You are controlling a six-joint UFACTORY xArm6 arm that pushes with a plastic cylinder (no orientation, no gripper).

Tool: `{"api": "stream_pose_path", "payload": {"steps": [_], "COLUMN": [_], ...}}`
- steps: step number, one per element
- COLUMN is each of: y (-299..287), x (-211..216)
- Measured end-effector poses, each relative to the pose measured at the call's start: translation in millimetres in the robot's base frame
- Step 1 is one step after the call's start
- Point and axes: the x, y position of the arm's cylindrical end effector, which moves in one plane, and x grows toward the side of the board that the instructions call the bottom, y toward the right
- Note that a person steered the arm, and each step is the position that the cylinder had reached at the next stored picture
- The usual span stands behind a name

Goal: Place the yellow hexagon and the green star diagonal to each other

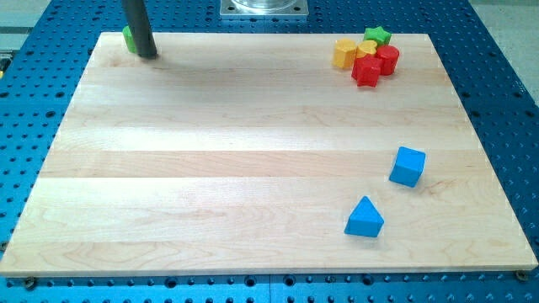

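The yellow hexagon [344,53] sits at the view's top right in a tight cluster. The green star [377,35] is just up and right of it, at the board's top edge. A small yellow block [365,50] lies between them, touching both. My tip [148,55] is at the view's top left, far from the cluster. It stands against a green block [128,39] that is mostly hidden behind the rod.
A red star [365,72] and a red cylinder [387,59] close the cluster's lower right. A blue cube [408,166] and a blue triangle [364,218] lie at the lower right. The wooden board [236,168] rests on a blue perforated table.
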Motion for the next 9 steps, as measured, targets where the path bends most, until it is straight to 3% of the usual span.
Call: {"api": "stream_pose_path", "payload": {"steps": [2,3,5,7,9], "y": [83.2,149.1,338.3,436.5,455.8], "x": [121.6,128.7,138.9,62.8,-55.4]}}
